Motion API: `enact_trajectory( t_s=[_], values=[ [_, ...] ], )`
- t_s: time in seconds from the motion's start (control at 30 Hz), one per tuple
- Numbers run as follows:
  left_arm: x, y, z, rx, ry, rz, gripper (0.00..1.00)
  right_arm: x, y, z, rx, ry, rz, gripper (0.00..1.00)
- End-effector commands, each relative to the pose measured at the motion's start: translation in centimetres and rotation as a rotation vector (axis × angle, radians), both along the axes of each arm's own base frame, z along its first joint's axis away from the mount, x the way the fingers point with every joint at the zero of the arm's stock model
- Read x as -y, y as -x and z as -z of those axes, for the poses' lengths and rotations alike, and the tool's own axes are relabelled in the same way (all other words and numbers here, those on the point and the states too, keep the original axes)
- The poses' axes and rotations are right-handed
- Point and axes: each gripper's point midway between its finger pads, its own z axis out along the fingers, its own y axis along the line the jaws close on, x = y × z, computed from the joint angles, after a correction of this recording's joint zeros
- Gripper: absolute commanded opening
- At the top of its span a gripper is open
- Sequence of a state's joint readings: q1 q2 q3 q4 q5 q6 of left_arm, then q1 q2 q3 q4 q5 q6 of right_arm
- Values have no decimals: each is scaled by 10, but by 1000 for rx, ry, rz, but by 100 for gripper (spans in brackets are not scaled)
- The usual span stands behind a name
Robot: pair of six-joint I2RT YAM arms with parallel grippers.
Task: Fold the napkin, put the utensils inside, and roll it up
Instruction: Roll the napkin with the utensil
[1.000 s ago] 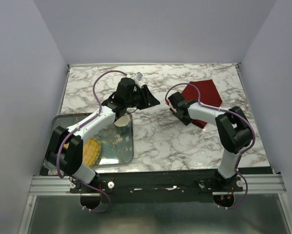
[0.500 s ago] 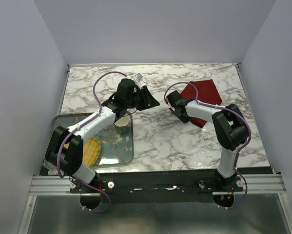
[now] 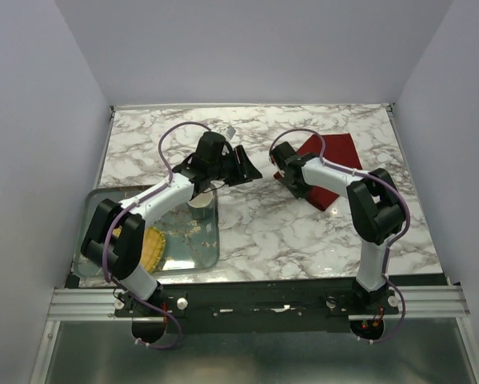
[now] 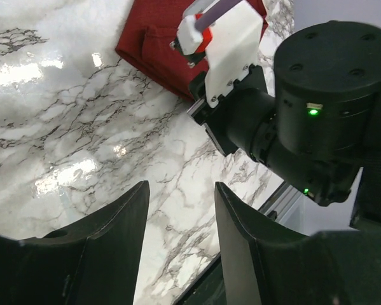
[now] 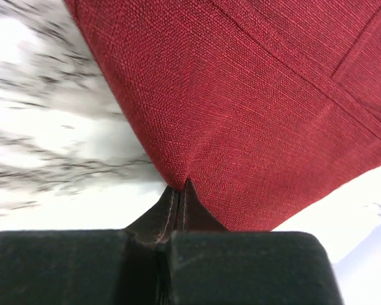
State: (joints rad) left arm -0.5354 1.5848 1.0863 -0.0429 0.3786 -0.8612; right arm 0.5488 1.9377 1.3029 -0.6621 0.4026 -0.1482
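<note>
The napkin (image 3: 329,162) is a dark red cloth lying on the marble top at the back right. My right gripper (image 3: 288,178) is at its left edge. In the right wrist view that gripper (image 5: 180,185) is shut on the napkin (image 5: 254,95), and the cloth puckers where the tips pinch it. My left gripper (image 3: 247,166) hovers over the table's middle, left of the napkin. Its fingers (image 4: 134,213) stand apart around the gripper's centre (image 4: 180,194) with only marble between them. The left wrist view also shows the napkin (image 4: 153,39) and my right wrist (image 4: 231,54). The utensils are out of view.
A clear tray (image 3: 209,248) sits at the near left, holding a pale cup (image 3: 199,201) and a yellow ribbed mat (image 3: 150,249). My left forearm crosses above the tray. The marble table (image 3: 263,232) ends at a metal rail along the near edge.
My right gripper has closed on the napkin's left edge, and the cloth has shifted and changed outline. My left gripper has sunk slightly and opened a little.
</note>
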Motion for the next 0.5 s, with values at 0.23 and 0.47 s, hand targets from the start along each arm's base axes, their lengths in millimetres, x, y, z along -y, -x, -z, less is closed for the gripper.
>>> enact_trajectory(
  t_s=[0.23,0.47],
  values=[
    [0,-4,27,-94,-25,21,62,-70,18,-22,-108,-390,125,1],
    [17,-9,52,-175,36,23,69,-88,18,-19,-138,-447,138,1]
  ],
)
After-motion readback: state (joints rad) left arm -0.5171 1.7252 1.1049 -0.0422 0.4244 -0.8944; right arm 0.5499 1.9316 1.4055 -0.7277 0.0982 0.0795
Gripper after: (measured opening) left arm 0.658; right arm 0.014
